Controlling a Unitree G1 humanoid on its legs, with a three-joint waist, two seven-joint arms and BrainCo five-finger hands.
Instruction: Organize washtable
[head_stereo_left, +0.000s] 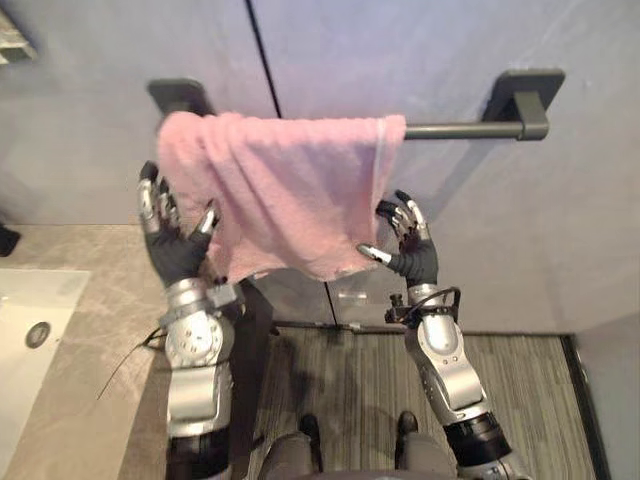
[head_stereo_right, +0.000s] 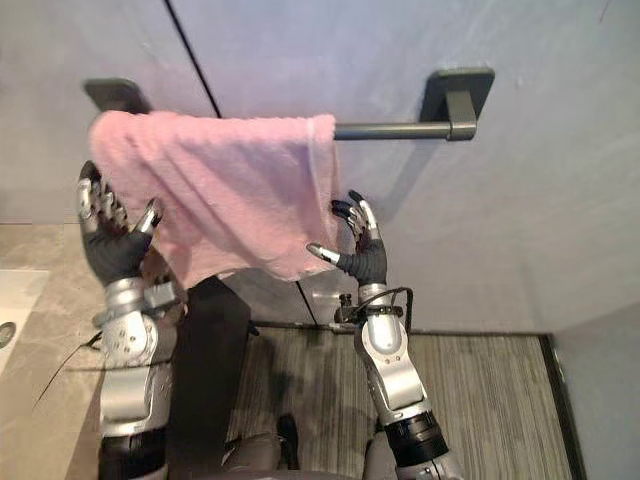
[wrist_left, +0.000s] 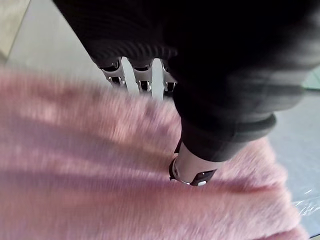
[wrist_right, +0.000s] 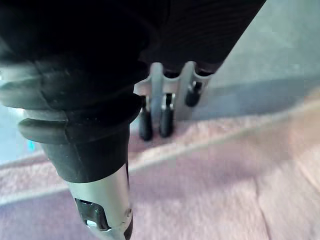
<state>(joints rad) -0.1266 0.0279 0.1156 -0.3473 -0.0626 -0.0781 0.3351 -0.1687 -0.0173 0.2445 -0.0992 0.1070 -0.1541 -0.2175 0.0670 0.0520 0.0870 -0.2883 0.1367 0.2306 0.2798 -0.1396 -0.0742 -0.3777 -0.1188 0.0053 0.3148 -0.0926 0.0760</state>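
Below the towel bar, past its left end, lie the stone counter and the sink. Under the bar, the left hand stands at the pink towel's left edge, fingers straight and spread, thumb touching it. The right hand, fingers loosely apart, meets the lower right corner. The towel drapes the bar's left part; the right part is bare against the grey wall.

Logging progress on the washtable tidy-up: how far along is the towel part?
Done: the pink towel hangs over the wall bar. In hand: left hand and right hand, fingers open, at its side edges. Remaining: it sits toward the bar's left end, hem uneven, so probably straightening.
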